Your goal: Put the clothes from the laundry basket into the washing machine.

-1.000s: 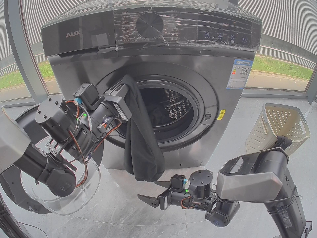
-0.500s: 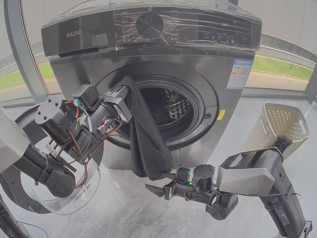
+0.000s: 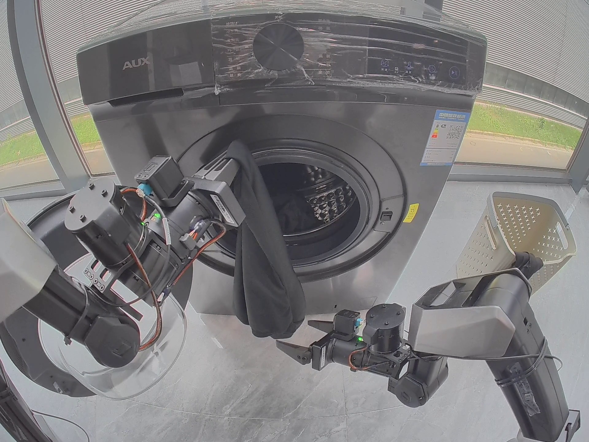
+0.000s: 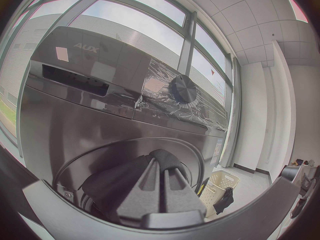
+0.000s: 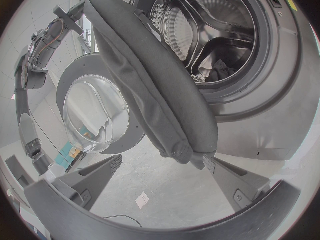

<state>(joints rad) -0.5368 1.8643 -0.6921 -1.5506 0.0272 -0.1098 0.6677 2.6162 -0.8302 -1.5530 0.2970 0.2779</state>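
Tiled floor; black garment (left gripper)

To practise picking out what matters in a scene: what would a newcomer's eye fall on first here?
A dark garment hangs limp before the open drum of the washing machine, pinched at its top by the left gripper. The right gripper sits open by the garment's lower end. A pale laundry basket sits on the floor at the right.
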